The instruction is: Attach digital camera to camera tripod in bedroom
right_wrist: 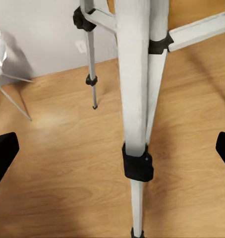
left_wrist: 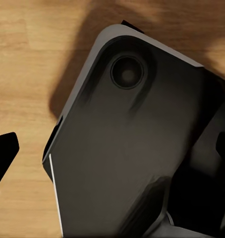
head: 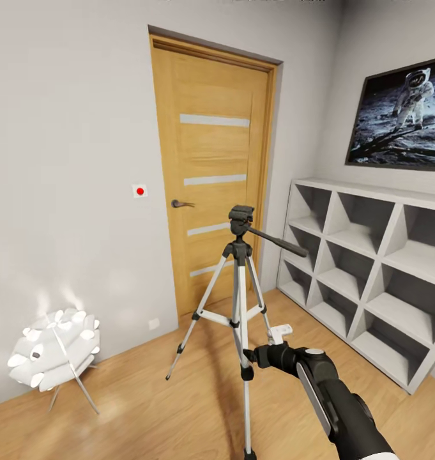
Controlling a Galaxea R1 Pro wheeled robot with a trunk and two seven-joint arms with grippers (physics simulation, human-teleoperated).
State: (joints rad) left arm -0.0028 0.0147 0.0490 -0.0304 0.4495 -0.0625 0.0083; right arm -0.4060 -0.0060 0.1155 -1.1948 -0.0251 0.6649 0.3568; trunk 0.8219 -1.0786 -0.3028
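Note:
The camera tripod (head: 241, 268) stands on the wood floor in front of the door, its silver legs spread and its black head and long pan handle (head: 278, 241) on top. My right gripper (head: 250, 355) is held low beside the tripod's near leg, open. In the right wrist view that leg (right_wrist: 140, 99) rises straight ahead between the two black fingertips (right_wrist: 3, 156), apart from them. My left gripper (left_wrist: 112, 153) is open and faces down at the robot's own dark body (left_wrist: 132, 148) over the floor. The digital camera is in the head view, just beyond my right gripper.
A wooden door (head: 211, 172) is behind the tripod, with a red-dot wall switch (head: 139, 190) to its left. A white cubby shelf (head: 370, 268) lines the right wall under a moon picture (head: 402, 115). A small white-ball floor lamp (head: 54, 351) stands at the left.

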